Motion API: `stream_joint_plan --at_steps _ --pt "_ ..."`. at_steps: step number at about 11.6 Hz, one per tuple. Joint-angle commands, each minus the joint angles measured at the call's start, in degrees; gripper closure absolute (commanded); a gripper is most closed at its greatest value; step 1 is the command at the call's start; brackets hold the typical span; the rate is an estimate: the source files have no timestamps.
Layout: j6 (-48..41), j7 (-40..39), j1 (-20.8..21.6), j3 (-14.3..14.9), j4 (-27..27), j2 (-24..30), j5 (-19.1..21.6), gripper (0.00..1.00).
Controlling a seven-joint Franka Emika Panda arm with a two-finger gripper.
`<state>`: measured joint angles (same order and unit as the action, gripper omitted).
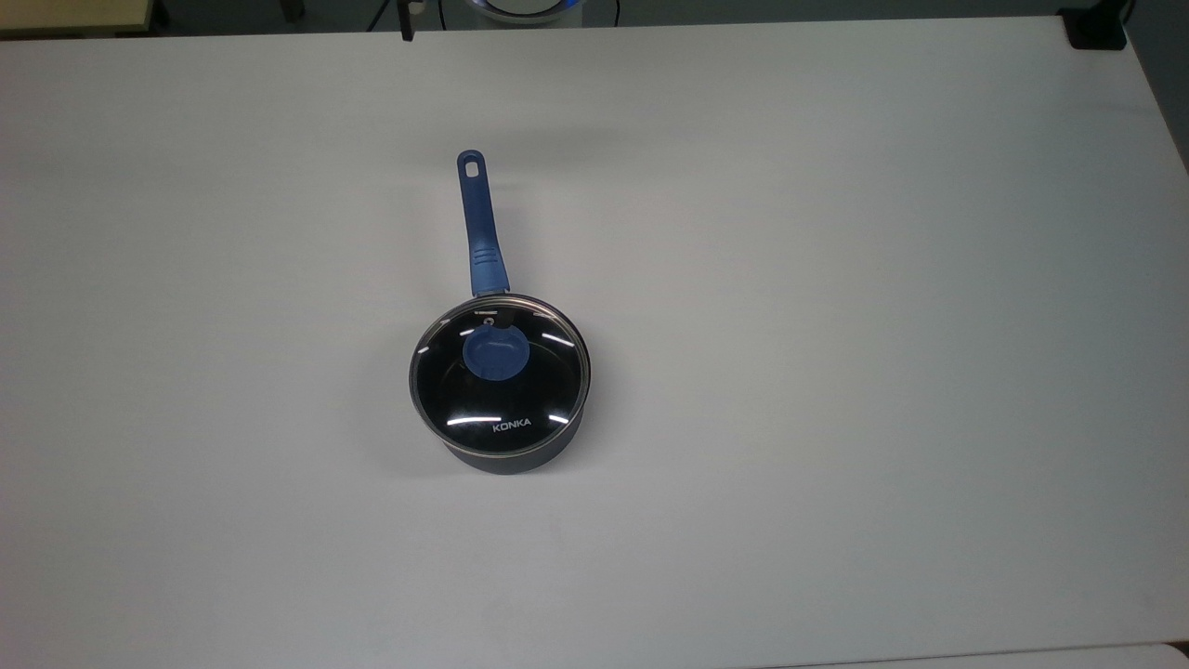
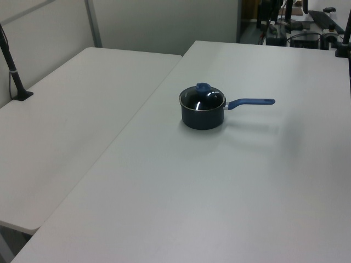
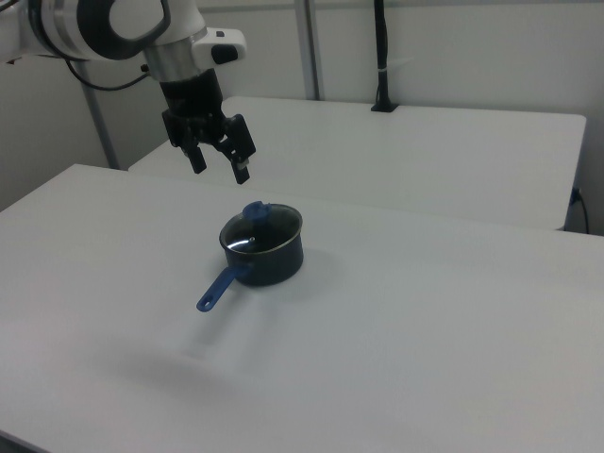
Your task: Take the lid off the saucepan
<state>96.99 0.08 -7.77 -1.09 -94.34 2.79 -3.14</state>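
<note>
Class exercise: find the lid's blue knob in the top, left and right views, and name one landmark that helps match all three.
Top view: the blue knob sits left of centre, below the long blue handle.
Left view: knob above centre, handle pointing right.
Right view: knob left of centre, handle pointing lower left.
Shared landmark: the handle.

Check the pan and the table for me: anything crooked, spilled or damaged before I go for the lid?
Nothing stands out. The lid sits flat and centred on the saucepan, which stands upright on the white table. No spill or damage visible. The gripper hangs open above the table, apart from the pan.
</note>
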Motion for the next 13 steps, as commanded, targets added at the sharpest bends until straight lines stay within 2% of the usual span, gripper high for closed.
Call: stream_joint_plan --at_steps 1,7,8,11,13 --pt "-0.6 -1.0 1.3 1.2 0.9 -0.3 1.0 0.0" --pt "-0.6 -0.7 1.4 1.2 1.0 -0.9 1.7 0.0" --pt "-0.3 1.6 1.4 0.6 0.8 -1.0 1.6 0.0" --pt "3.5 4.2 1.2 0.4 4.8 -7.0 3.4 0.0" --pt "12.0 6.1 1.8 0.3 4.7 -10.2 6.5 0.0"
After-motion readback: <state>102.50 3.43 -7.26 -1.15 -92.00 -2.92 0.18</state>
